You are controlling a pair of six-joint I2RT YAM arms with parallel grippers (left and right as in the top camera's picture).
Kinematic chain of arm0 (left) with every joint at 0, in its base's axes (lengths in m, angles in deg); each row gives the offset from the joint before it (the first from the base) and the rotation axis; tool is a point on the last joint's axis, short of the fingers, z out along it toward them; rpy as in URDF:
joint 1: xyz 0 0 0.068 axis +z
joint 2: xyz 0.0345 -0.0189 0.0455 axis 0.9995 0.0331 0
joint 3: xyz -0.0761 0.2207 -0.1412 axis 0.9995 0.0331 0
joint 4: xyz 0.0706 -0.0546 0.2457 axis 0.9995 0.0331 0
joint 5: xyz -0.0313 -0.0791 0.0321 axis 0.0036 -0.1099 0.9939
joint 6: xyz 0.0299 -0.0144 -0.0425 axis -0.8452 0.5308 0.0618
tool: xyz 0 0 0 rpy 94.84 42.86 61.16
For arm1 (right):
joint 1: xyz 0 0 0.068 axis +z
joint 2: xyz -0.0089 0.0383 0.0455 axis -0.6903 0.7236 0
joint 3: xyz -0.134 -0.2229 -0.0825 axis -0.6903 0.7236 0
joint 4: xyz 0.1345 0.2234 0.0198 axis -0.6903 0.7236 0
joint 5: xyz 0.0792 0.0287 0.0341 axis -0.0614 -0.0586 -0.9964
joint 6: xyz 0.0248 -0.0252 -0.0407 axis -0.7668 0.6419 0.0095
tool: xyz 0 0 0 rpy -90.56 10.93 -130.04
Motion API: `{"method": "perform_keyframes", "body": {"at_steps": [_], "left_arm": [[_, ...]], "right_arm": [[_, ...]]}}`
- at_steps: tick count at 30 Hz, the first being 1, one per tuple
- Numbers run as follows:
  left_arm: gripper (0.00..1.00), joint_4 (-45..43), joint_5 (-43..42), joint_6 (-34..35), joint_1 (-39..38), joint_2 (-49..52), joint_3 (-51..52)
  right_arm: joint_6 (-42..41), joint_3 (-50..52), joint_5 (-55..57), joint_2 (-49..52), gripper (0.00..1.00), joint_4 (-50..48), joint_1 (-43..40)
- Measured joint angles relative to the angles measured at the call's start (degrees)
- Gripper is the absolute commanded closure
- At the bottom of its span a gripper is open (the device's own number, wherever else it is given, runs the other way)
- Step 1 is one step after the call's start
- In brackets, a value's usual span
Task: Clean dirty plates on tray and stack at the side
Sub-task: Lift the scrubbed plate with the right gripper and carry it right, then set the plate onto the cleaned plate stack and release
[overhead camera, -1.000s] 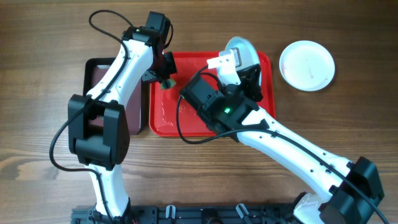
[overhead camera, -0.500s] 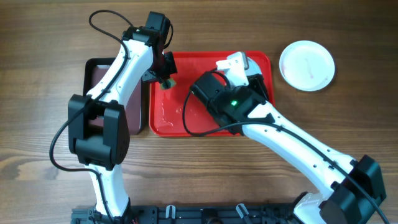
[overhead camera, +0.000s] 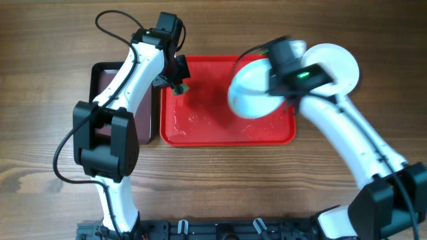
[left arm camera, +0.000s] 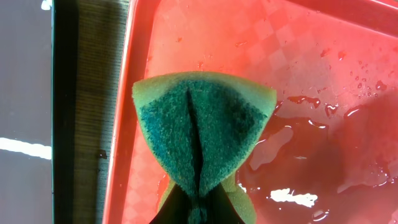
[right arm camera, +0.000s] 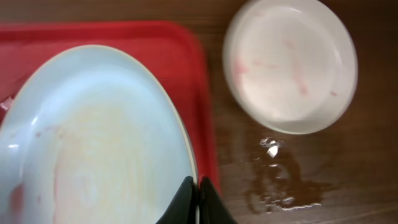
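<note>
On the wooden surface (overhead camera: 40,167) lies the wet red tray (overhead camera: 200,130), over its right end a mint-blue plate (overhead camera: 250,93) clenched at the rim by the right gripper (right arm camera: 199,190) jaws, a white plate (right arm camera: 292,62) beside it, and the left gripper (left arm camera: 198,208) jaws pinching a green sponge (left arm camera: 199,124).

A wooden table (overhead camera: 53,40) fills the overhead view. It is mid-brown, and its grain runs side to side in long plank-like bands with darker streaks. A black rail (overhead camera: 220,230) runs along the near edge, carrying small fittings that may be hooks or clips; the view crops them too tightly to tell which. The light is even and leaves only soft, pale shadows on the wood. On the right side of the tabletop lies a wet patch (right arm camera: 280,180) of scattered droplets, which catches a bright white glint.
</note>
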Motion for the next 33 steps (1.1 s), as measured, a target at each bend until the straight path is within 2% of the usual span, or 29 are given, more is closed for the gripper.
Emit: {"method": "perform_keyframes", "body": {"at_steps": [5, 9, 13, 21, 23, 26, 27, 33], "left_arm": [[0.96, 0.0, 0.0, 0.02, 0.0, 0.0, 0.0], [0.96, 0.0, 0.0, 0.04, 0.0, 0.0, 0.0], [0.96, 0.0, -0.02, 0.04, 0.0, 0.0, 0.0], [0.96, -0.09, -0.02, 0.04, 0.0, 0.0, 0.0], [0.96, -0.2, -0.02, 0.07, 0.0, 0.0, 0.0], [0.96, -0.2, 0.0, 0.07, 0.0, 0.0, 0.0], [0.96, -0.2, -0.02, 0.09, 0.0, 0.0, 0.0], [0.96, -0.2, -0.02, 0.22, 0.0, 0.0, 0.0]], "right_arm": [[0.81, 0.0, -8.94, 0.0, 0.96, -2.97, -17.92], [0.87, 0.0, -12.22, 0.09, 0.96, -7.45, -27.71], [0.87, 0.0, -13.86, 2.58, 0.96, -10.99, -32.57], [0.87, 0.0, -14.51, 13.68, 0.95, -16.55, -34.69], [0.87, 0.0, -14.56, 15.96, 0.83, -17.97, -34.75], [1.33, 0.0, -14.71, 18.47, 0.77, -19.76, -34.73], [1.27, 0.0, -14.73, 19.3, 0.67, -20.39, -34.73], [1.88, 0.0, -16.06, 19.58, 0.5, -20.79, -34.73]]}}
